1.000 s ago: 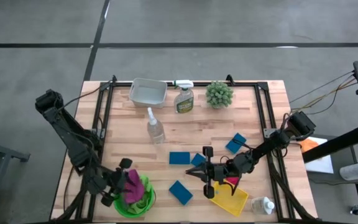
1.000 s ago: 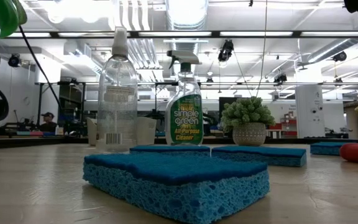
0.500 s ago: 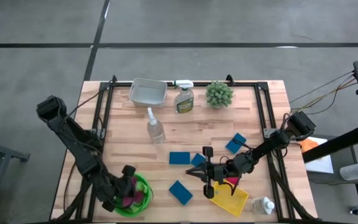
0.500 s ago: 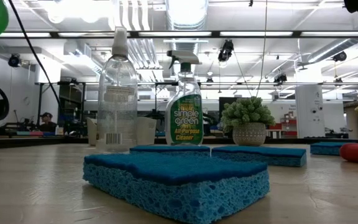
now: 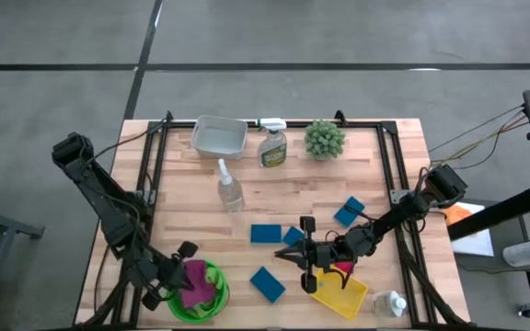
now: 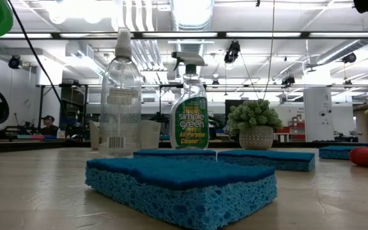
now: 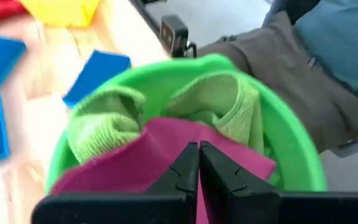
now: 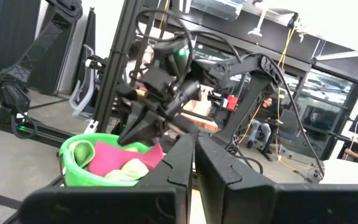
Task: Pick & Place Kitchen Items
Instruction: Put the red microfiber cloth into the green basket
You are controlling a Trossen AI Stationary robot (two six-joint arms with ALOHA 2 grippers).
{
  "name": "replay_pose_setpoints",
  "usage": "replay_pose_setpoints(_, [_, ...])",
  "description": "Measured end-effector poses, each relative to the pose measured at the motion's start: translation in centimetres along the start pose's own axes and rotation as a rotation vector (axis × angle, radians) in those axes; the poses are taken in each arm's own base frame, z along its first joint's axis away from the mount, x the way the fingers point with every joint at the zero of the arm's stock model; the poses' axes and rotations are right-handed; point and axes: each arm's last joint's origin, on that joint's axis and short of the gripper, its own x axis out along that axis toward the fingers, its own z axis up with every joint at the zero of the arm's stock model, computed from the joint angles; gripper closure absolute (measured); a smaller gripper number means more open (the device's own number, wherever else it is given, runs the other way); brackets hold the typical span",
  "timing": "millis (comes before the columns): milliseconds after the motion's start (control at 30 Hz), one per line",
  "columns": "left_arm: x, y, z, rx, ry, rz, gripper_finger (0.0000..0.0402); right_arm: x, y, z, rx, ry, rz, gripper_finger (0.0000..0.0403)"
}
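Observation:
At the table's near left, a green bowl (image 5: 212, 296) holds a green cloth (image 7: 229, 99) and a pink cloth (image 5: 195, 276). My left gripper (image 5: 184, 268) slants down over the bowl, shut, its fingertips at the pink cloth (image 7: 166, 149). My right gripper (image 5: 288, 258) hovers shut and touching nothing, left of a yellow container (image 5: 340, 294) and a small red item (image 5: 344, 268). Several blue sponges (image 5: 266, 233) lie flat on the wood. A clear bottle (image 5: 230, 190) and a spray bottle (image 5: 271, 147) stand upright farther back. A white bottle (image 5: 390, 303) is at the near right. My left gripper comes from above, slanting down into the bowl. Whether it has any of the pink cloth between its two fingertips, and how many layers, I cannot tell. The pink cloth spreads out below the fingers, and its lower part rests on the green cloth in the bowl.
A white tub (image 5: 219, 136) and a spiky green potted plant (image 5: 324, 139) stand along the far edge. Black rails (image 5: 151, 175) run down both sides of the table. A person sits beyond the table's near edge (image 7: 303, 68).
My left gripper dipped into the green bowl with the pink cloth, then rose a little again. The cloth, which stood tall above the bowl a second ago, now sits lower with more of it in the bowl.

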Motion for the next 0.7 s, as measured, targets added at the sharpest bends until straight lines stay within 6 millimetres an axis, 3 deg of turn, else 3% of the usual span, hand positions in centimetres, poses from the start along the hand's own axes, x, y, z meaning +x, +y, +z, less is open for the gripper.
replay_pose_setpoints(367, [-1.8, 0.0, 2.8, 0.359, -0.303, -0.022, 0.0382, -0.9, 0.0, -0.6, -0.021, -0.055, 0.089, 0.0385])
replay_pose_setpoints(533, [-1.4, 2.4, 3.0, 0.343, -0.282, 0.072, 0.0382, -3.3, -1.0, -2.1, -0.02, -0.097, 0.052, 0.0385])
replay_pose_setpoints(700, [-1.4, 6.4, 2.2, 0.26, -0.294, 0.212, 0.0382, -5.8, -2.3, -2.9, 0.002, -0.07, 0.01, 0.0385])
